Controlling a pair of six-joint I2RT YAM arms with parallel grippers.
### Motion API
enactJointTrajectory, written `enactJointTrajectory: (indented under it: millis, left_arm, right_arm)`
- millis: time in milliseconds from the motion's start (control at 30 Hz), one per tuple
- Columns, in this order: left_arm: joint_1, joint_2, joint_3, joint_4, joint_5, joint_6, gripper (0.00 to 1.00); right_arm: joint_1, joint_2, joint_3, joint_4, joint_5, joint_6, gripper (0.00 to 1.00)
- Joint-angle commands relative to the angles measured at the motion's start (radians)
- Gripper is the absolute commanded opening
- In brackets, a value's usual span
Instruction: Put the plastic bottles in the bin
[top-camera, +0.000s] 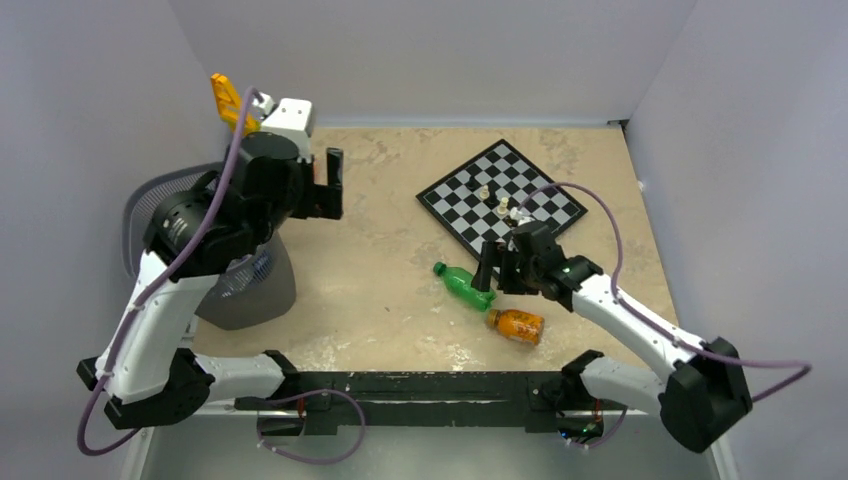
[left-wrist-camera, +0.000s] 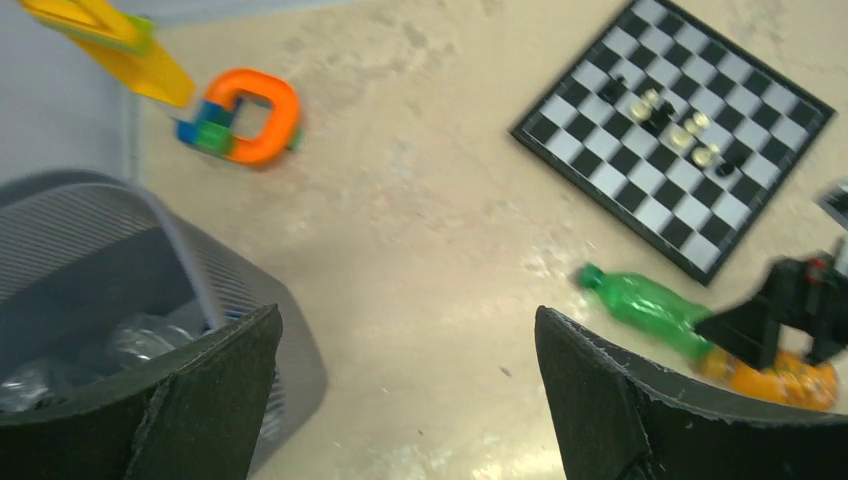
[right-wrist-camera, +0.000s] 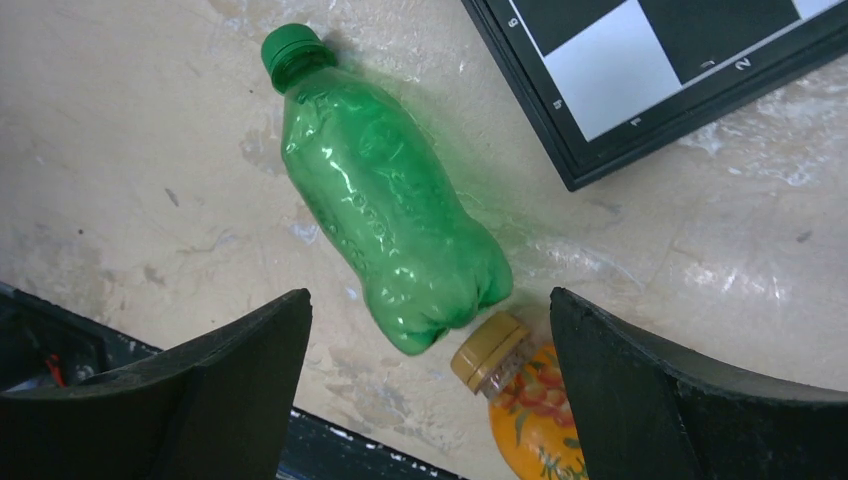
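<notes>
A green bottle (top-camera: 463, 285) lies on the table, its cap pointing left, and it fills the right wrist view (right-wrist-camera: 390, 220). A short orange bottle (top-camera: 516, 325) lies just beyond its base, cap toward it (right-wrist-camera: 525, 410). My right gripper (top-camera: 500, 270) is open and empty, hovering over the green bottle's base (right-wrist-camera: 428, 300). The grey mesh bin (top-camera: 245, 295) stands at the left, partly hidden by my left arm. In the left wrist view the bin (left-wrist-camera: 90, 250) holds clear plastic bottles (left-wrist-camera: 125, 345). My left gripper (top-camera: 328, 185) is open and empty, raised beside the bin's right side (left-wrist-camera: 407, 315).
A chessboard (top-camera: 500, 195) with a few pieces lies at the back right, its corner close to the green bottle (right-wrist-camera: 600, 90). Orange and yellow toys (left-wrist-camera: 245, 115) sit at the back left corner. The arms' black base rail (top-camera: 420, 390) runs along the near edge.
</notes>
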Motion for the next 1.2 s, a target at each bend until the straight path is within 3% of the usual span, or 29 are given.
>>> enactJointTrajectory:
  millis: [0, 267, 433, 567, 700, 733, 867, 1033, 1167]
  left_arm:
    - [-0.026, -0.036, -0.025, 0.004, 0.179, -0.151, 1.0]
    - [-0.027, -0.075, -0.107, 0.014, 0.142, -0.192, 1.0]
    - [-0.026, -0.1, -0.169, 0.024, 0.133, -0.225, 1.0]
    - [-0.026, -0.102, -0.199, 0.007, 0.112, -0.282, 1.0]
    - [-0.026, -0.102, -0.254, 0.012, 0.114, -0.399, 1.0]
    - [-0.026, -0.1, -0.273, 0.033, 0.146, -0.404, 1.0]
    - [-0.004, -0.107, -0.335, 0.104, 0.287, -0.424, 1.0]
    - [0.056, -0.148, -0.434, 0.278, 0.522, -0.456, 1.0]
    - [0.063, -0.12, -0.472, 0.393, 0.644, -0.485, 1.0]
  right_arm:
    - [0.059, 0.118, 0.073, 0.097, 0.068, -0.041, 0.93]
    - [0.162, 0.303, 0.112, 0.154, 0.021, -0.074, 0.92]
    - [0.218, 0.366, 0.115, 0.174, 0.03, -0.083, 0.83]
    - [0.235, 0.375, 0.105, 0.191, 0.035, -0.066, 0.62]
    - [0.235, 0.337, 0.105, 0.188, 0.037, -0.055, 0.28]
    - [0.235, 0.318, 0.108, 0.185, 0.03, -0.057, 0.25]
    - [0.241, 0.174, 0.112, 0.202, -0.024, -0.061, 0.27]
    - [0.259, -0.093, 0.063, 0.356, -0.162, -0.059, 0.28]
    - [0.273, -0.162, 0.071, 0.397, -0.192, -0.085, 0.29]
